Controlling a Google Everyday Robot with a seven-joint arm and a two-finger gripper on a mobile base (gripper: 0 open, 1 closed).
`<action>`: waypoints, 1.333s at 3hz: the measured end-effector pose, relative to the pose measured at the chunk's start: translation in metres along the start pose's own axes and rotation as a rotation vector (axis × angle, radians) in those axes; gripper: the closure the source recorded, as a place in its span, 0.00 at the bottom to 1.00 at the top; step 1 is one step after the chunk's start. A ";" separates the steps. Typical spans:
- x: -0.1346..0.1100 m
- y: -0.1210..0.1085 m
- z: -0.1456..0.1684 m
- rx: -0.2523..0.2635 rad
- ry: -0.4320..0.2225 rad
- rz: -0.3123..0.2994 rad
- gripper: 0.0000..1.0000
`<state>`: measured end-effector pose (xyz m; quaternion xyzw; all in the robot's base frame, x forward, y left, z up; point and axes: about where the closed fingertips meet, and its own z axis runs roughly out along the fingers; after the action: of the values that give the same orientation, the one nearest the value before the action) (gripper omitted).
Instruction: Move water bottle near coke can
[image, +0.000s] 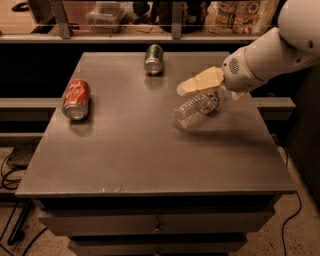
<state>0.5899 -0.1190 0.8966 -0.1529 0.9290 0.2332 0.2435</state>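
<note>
The water bottle (194, 110) is clear crinkly plastic. It lies slanted on the right half of the table, base pointing down-left, with its shadow on the top below it. My gripper (209, 91) comes in from the right on a white arm, its cream fingers (200, 81) open over the bottle's neck end. The coke can (76, 99), red-orange with a silver top, lies on its side near the table's left edge, far to the left of the bottle.
A green can (154, 59) lies on its side at the back middle of the grey table (140, 165). Drawers sit under the table front. A shelf with boxes and containers (240, 15) runs behind. Cables lie on the floor at the left.
</note>
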 end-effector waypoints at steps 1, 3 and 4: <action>0.000 0.002 0.000 -0.001 0.001 0.075 0.00; 0.000 -0.008 0.013 0.022 0.006 0.148 0.00; -0.004 -0.015 0.028 0.063 -0.010 0.223 0.00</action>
<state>0.6094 -0.1167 0.8718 -0.0399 0.9457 0.2305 0.2256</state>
